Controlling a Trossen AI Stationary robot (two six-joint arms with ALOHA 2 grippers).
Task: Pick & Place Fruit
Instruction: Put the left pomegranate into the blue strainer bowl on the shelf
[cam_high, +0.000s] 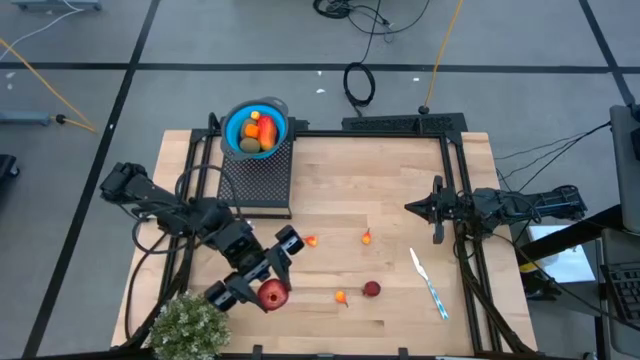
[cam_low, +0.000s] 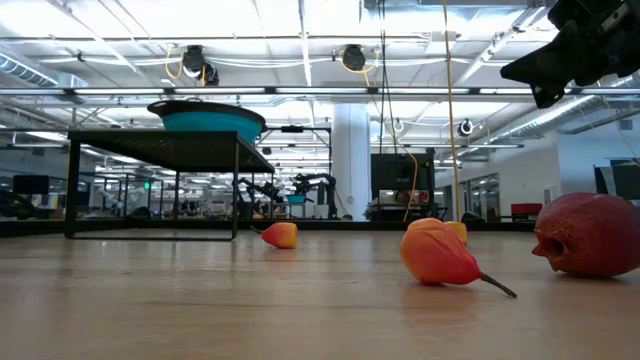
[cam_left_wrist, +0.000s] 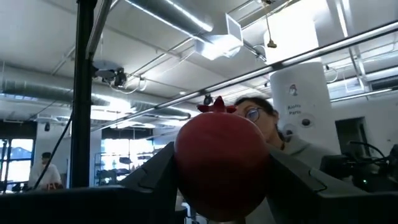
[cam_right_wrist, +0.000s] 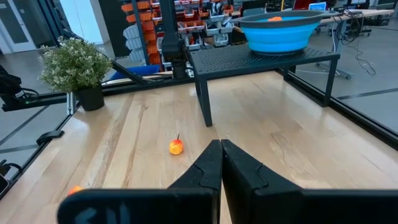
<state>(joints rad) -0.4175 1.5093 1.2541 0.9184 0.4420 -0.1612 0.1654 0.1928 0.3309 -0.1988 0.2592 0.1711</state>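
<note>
The job looks partly done. In the high view a blue bowl (cam_high: 256, 128) sits at upper left of centre on a black mesh stand (cam_high: 256, 176), and it already holds a red-orange oblong fruit (cam_high: 267, 131), an olive-brown oval (cam_high: 248, 145) and a small orange piece (cam_high: 253, 117). Just now the left gripper (cam_high: 262, 283), at lower left of the frame beside the bushy green plant (cam_high: 188, 327), has its fingers clamped on a dark red ball, a pomegranate-like fruit with a little crown (cam_high: 273, 294); the left wrist view shows that ball (cam_left_wrist: 222, 164) filling the space between the two dark fingers, which press on it from both sides. It is lifted clear of the table. Left on the wood are a second dark red ball (cam_high: 371, 289) at lower centre and three tiny orange bits: one near the stand (cam_high: 311, 240), one at centre (cam_high: 367, 237), one at lower centre (cam_high: 342, 297). So I judge one carry under way and four pickups to go. The right gripper (cam_high: 437, 210) waits at mid right with its fingers shut on nothing. A slim white and blue utensil (cam_high: 430, 285) lies at lower right, apart from the fruit. The way from the held ball up to the bowl passes over the stand's front edge, so the bowl rim is the main thing to clear.
</note>
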